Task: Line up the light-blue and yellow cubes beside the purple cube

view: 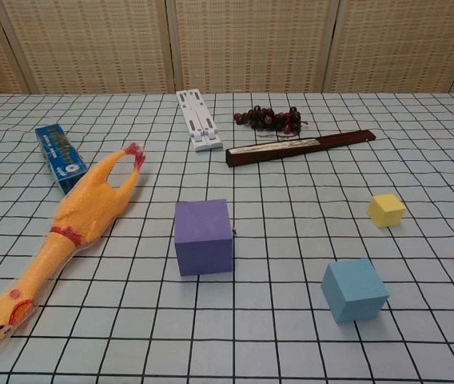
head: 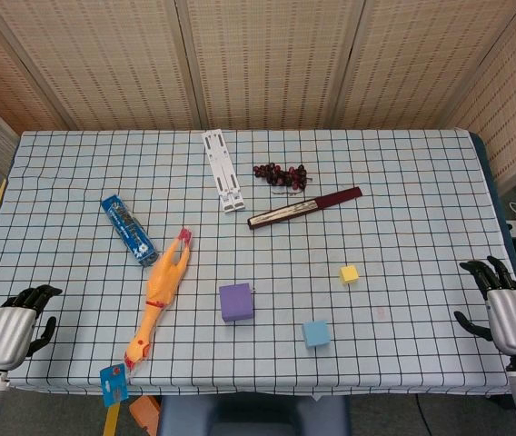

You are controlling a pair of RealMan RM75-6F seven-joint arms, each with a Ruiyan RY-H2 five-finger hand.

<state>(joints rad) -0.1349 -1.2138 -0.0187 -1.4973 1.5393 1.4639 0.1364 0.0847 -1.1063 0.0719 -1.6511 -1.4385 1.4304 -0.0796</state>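
Observation:
The purple cube [head: 236,302] [view: 203,237] stands near the table's front middle. To its right and slightly nearer lies the light-blue cube [head: 316,333] [view: 354,290]. The small yellow cube [head: 349,273] [view: 387,210] sits farther right and farther back. My left hand [head: 14,325] hangs at the table's front left corner, holding nothing, fingers slightly curled but apart. At the front right edge my right hand [head: 505,304] also holds nothing, fingers apart. Neither hand touches a cube, and the chest view shows no hand.
A yellow rubber chicken [head: 160,297] [view: 67,232] lies left of the purple cube. Behind are a blue box [head: 129,229] [view: 60,156], a white folding stand [head: 223,170] [view: 197,119], dark grapes [head: 281,173] [view: 269,118] and a dark closed fan [head: 304,207] [view: 299,148]. The checked tablecloth [head: 403,182] covers the table.

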